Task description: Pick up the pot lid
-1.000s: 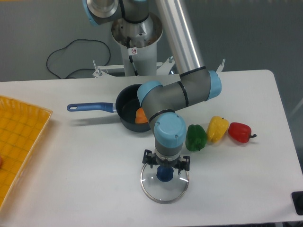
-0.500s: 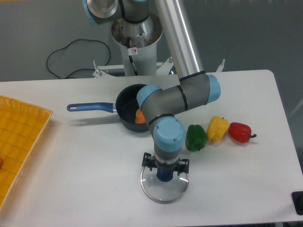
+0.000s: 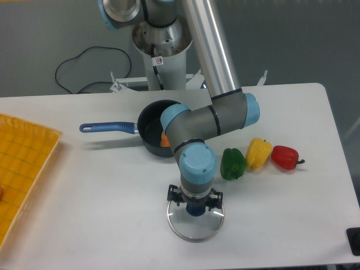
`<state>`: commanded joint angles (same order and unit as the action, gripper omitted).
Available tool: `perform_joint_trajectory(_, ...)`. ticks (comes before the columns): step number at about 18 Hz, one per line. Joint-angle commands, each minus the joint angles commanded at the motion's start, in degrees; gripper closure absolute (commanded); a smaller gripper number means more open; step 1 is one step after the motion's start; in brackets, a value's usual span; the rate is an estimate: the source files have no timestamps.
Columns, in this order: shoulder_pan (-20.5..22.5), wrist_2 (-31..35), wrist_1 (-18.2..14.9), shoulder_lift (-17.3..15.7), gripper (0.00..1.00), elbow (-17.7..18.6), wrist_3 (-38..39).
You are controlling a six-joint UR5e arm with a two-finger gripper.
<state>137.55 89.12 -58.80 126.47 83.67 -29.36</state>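
Note:
The gripper [image 3: 194,199] is low over the lid with its two fingers spread apart, so it is open. Under and between those fingers shows the dark blue knob [image 3: 196,210] of the pot lid [image 3: 195,228], a round clear disc with a silver rim lying flat on the table. The fingers overlap the lid's back part in this view. Whether they touch the knob or the lid I cannot tell.
Behind the gripper, a black pan [image 3: 148,129] with a blue handle holds something orange. Right of the arm lie a green pepper [image 3: 233,164], a yellow pepper [image 3: 258,153] and a red pepper [image 3: 286,157]. A yellow crate [image 3: 25,169] stands at the left.
The gripper has come down and slightly left, nearer the knob, with its fingers still apart. The lid has not moved.

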Motion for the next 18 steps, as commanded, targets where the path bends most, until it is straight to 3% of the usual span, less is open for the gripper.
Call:
perform_joint_trajectory(4,0.0,0.0,0.0,0.0,0.33,0.0,0.0)
perform_joint_trajectory(11,-0.09,0.0,0.0,-0.09,0.53,0.0,0.18)
perform_joint_trajectory(18,0.0,0.18,-0.09,-0.53,0.6,0.09,1.23)
